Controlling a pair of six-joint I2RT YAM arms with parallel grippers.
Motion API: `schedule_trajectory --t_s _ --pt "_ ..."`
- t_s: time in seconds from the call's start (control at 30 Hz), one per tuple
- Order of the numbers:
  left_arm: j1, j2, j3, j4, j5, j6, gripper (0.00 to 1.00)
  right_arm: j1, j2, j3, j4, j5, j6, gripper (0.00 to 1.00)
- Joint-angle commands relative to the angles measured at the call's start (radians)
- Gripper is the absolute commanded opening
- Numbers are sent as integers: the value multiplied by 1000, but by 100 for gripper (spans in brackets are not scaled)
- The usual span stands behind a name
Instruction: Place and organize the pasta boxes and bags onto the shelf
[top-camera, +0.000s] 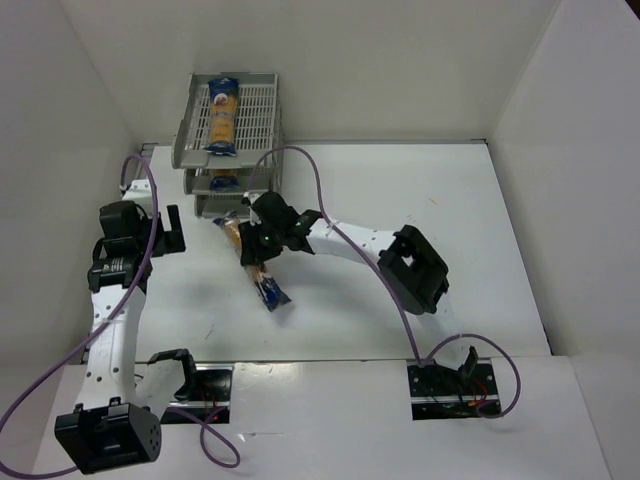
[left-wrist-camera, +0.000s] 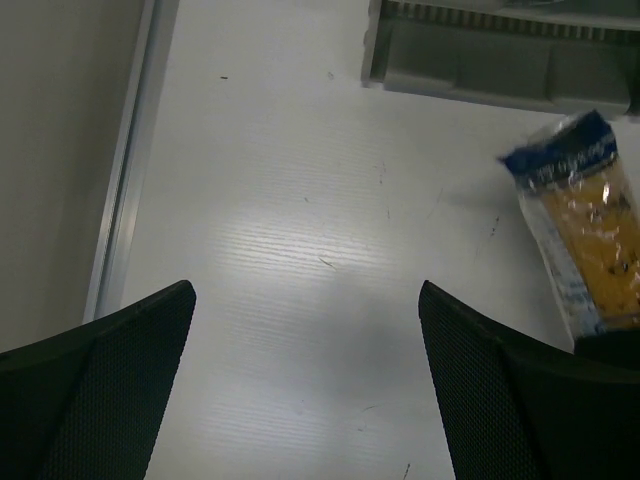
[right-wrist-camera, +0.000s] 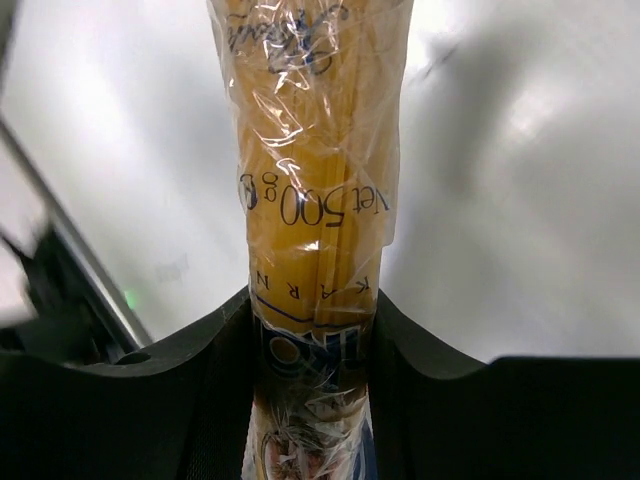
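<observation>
The grey three-tier shelf (top-camera: 262, 110) stands at the far left of the table. One pasta packet (top-camera: 222, 118) lies on its top tier, and a second (top-camera: 225, 181) shows in the tier below. My right gripper (top-camera: 258, 245) is shut on the third packet (top-camera: 268, 285), which slants from the shelf's foot toward the near right. In the right wrist view the packet (right-wrist-camera: 312, 180) is pinched between both fingers (right-wrist-camera: 200, 390). My left gripper (top-camera: 172, 231) is open and empty to the left of it. The left wrist view shows the gripper (left-wrist-camera: 307, 290) over bare table, with the packet's blue end (left-wrist-camera: 575, 200) at the right.
White walls close in the table on the left, back and right. A metal strip (left-wrist-camera: 125, 170) runs along the left wall's foot. The shelf's base (left-wrist-camera: 490, 65) is at the top of the left wrist view. Purple cables loop over both arms.
</observation>
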Motion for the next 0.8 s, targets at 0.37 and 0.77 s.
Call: schedule_trajectory --t_s 0.37,0.77 --pt "13 46 7 83 75 -11 99 7 297 479 -13 314 370 0" --pt "13 95 -12 106 85 -1 99 -11 441 703 -100 561 433 55"
